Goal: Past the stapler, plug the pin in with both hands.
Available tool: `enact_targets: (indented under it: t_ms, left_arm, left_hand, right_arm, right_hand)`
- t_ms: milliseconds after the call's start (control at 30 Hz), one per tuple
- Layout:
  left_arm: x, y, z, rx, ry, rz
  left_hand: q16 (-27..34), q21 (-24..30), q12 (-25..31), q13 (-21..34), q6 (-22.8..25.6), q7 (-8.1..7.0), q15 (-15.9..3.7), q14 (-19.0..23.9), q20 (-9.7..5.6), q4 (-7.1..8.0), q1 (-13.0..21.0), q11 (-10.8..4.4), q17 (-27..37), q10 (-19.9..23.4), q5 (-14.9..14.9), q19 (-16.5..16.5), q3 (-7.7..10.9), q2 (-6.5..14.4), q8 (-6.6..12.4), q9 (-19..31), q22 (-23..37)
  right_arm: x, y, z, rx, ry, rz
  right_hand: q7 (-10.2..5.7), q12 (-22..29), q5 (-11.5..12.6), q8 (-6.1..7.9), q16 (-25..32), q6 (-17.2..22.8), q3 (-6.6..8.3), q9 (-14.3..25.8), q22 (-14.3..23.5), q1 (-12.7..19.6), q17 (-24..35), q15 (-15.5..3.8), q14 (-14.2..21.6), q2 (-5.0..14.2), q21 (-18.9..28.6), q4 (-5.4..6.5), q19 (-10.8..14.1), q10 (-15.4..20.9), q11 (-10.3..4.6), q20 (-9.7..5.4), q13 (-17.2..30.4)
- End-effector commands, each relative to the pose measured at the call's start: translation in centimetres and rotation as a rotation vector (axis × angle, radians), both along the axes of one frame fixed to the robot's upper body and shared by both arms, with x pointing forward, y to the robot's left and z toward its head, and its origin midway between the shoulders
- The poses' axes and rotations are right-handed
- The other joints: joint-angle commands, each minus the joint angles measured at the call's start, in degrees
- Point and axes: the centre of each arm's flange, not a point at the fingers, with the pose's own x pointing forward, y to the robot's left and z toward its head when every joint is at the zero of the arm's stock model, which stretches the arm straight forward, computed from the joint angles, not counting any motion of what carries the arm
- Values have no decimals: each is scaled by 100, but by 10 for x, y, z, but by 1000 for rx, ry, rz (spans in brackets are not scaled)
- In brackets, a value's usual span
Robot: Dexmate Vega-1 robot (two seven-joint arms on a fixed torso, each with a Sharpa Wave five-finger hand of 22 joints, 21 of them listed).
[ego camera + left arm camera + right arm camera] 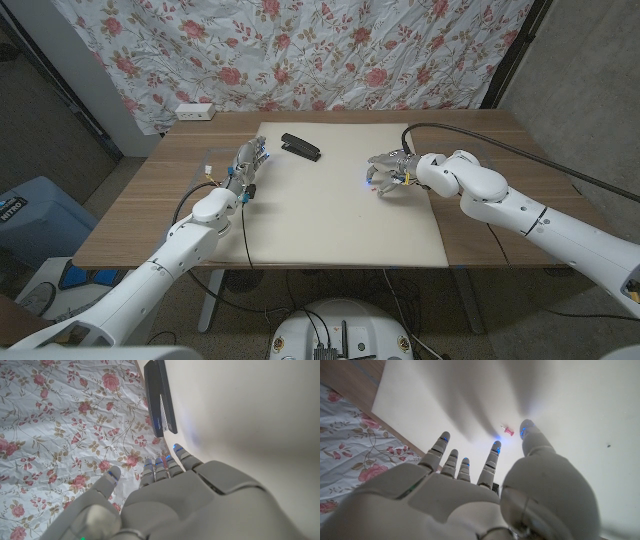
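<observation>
Pink pin just beside R fingers

— How is the light in the head view?
— Dim and even at the sides, brighter on the cream mat, which shows no glare. Straight edges bow towards the corners.
— And the wrist views?
— The right robot hand throws soft, broad finger shadows across the mat, and small blue lights glow at its fingertips. The left robot hand is blurred, being so close to the lens; the stapler beyond it is sharper.
</observation>
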Motion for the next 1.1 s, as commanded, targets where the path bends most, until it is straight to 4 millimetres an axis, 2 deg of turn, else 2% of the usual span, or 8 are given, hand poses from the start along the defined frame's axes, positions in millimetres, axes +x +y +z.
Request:
enact_targets:
  t_ms: [33, 567, 1100]
  left_arm:
    - [1, -1, 1, 2, -1, 4]
    - [-2, -2, -1, -1, -1, 1]
    - [-5, -2, -5, -2, 2, 1]
  left_hand:
    - [-1, -15, -3, 19, 37, -8, -25, 49, -53, 22, -18, 1, 19, 12, 49, 55, 21, 409, -21, 23, 5]
    - [0, -18, -7, 19, 34, -14, -32, 59, -47, 23, -15, -6, 19, 2, 50, 61, 25, 409, -22, 23, 6]
    - [-1, -20, -6, 20, 32, -18, -26, 63, -45, 25, -14, -4, 19, 4, 50, 65, 29, 409, -23, 23, 6]
  right_arm:
    - [3, -1, -3, -3, -17, 7]
    - [5, 3, -9, -5, -37, 30]
    - [6, 1, -15, 8, -80, 45]
  right_hand:
    - [12, 47, -49, 102, 39, 159, -2, 23, 20, 77, 29, 19, 65, 21, 31, 28, 113, 94, -6, -14, 20]
    - [1, 80, -133, 311, 96, 551, -20, 59, 24, 229, 66, -52, 173, 89, 36, 19, 269, 272, -76, -38, 7]
    - [-1, 117, -180, 587, 185, 1105, -66, 99, 29, 397, 113, -183, 347, 146, 48, 22, 464, 508, -153, -142, -10]
